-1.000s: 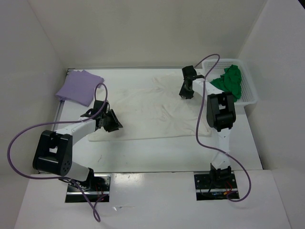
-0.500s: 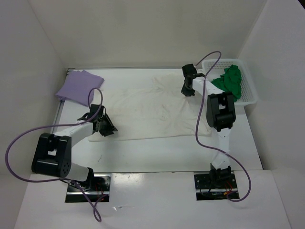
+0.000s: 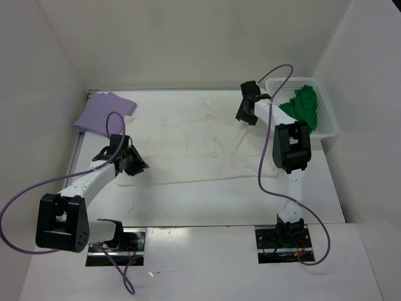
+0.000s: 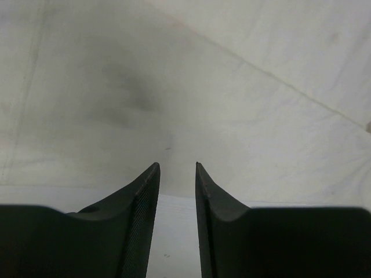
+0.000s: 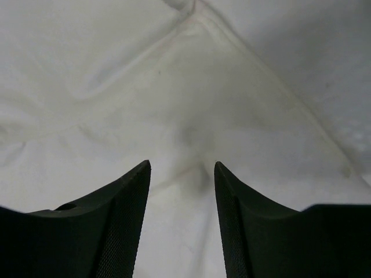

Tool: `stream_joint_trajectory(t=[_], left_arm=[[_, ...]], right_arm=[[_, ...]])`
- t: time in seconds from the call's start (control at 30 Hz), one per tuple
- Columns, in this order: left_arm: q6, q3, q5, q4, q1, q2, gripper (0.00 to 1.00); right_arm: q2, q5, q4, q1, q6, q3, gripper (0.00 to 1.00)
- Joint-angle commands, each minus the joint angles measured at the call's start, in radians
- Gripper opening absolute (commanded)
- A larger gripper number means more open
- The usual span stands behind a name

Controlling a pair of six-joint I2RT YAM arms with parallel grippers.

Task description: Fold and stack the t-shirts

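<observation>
Top view. The left claw (image 3: 135,164) sits low at the near left corner of the cream shirt (image 3: 200,144), which lies spread flat across the middle of the table (image 3: 207,200). Whether its fingers are apart cannot be told from this view. The right claw (image 3: 244,116) is over the far right part of the same shirt, pointing down at the cloth. The purple shirt (image 3: 103,113) lies folded beyond the left claw, at the far left corner of the table, apart from the cream one. The green shirt (image 3: 302,105) lies bunched in the basket (image 3: 329,128), just to the right of the right claw.

Left wrist view. The left claw (image 4: 177,167) has its fingers a narrow gap apart, with nothing between them. The cream shirt (image 4: 203,87) fills the view ahead of the tips. Its near hem runs crosswise just behind the tips, with bare table (image 4: 174,243) showing in the gap.

Right wrist view. The right claw (image 5: 182,164) is spread wider and grips nothing. Wrinkled cream shirt (image 5: 116,87) lies under and ahead of it. A seam runs from ahead of the tips off to the right.
</observation>
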Motion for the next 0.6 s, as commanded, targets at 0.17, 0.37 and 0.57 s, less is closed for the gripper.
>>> stream_joint_trajectory(t=[0.17, 0.37, 0.57], left_arm=[[0.053, 0.151, 0.060, 0.030, -0.089, 0.078, 0.31], [0.040, 0.237, 0.047, 0.064, -0.270, 0.245, 0.21], [0.040, 0.261, 0.084, 0.093, -0.294, 0.348, 0.21]], right_arm=[[-0.428, -0.164, 0.073, 0.022, 0.060, -0.417, 0.10], [-0.466, -0.293, 0.135, 0.146, 0.110, -0.640, 0.00], [-0.418, -0.303, 0.171, 0.206, 0.144, -0.688, 0.00]])
